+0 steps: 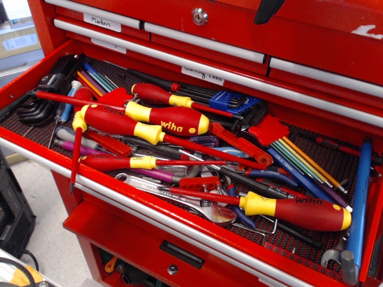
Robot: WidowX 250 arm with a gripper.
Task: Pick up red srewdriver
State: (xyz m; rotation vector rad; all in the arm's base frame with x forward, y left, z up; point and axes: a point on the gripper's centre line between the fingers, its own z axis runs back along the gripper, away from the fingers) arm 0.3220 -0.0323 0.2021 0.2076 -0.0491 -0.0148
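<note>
An open tool-chest drawer [36,146] packed with hand tools: the red screwdriver [299,212] lies at the front right, its fat handle pointing right with the yellow butt near a blue wrench [359,203], its yellow collar and red shaft running left across a heap of pliers and spanners

Only a dark part, probably the gripper [267,9], shows at the top edge over the closed upper drawers; how far its jaws stand open cannot be told, and nothing is seen in them. The screwdriver lies well apart from it, lower in the view and a little to the right, at the near rail of the drawer

The main risk is the wrong pick. Two other long screwdrivers [116,119], both red and yellow, lie crossed at the drawer's centre, closer to the gripper's side. A grasp could also go badly on the target itself: the round handle may roll or slip from the jaws, the shaft may snag on the tools it lies among, and the blue wrench and front rail crowd the approach
</note>
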